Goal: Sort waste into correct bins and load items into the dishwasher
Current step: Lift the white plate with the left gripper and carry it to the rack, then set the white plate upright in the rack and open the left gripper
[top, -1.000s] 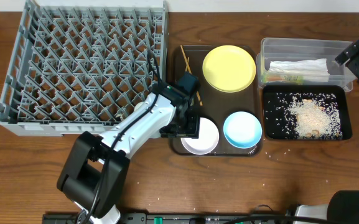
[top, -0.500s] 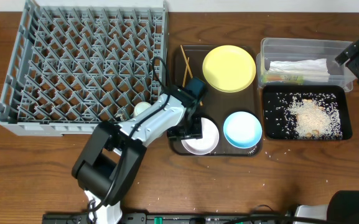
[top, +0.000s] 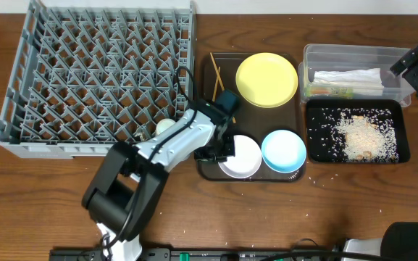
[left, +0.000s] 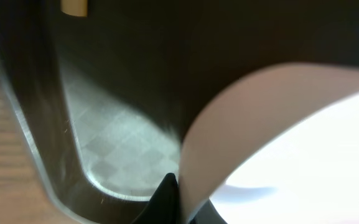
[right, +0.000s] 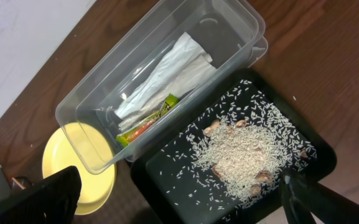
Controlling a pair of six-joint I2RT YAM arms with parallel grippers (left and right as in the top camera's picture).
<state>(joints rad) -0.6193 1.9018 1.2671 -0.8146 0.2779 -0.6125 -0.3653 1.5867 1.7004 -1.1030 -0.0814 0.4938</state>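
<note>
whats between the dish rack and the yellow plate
The wooden chopsticks lie there, on the brown tray; the overhead view shows it.

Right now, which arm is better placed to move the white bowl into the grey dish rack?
Left. The left gripper is shut on the white bowl at its rim, on the brown tray next to the dish rack. The right gripper is open, far off above the clear tub and black tray.
</note>
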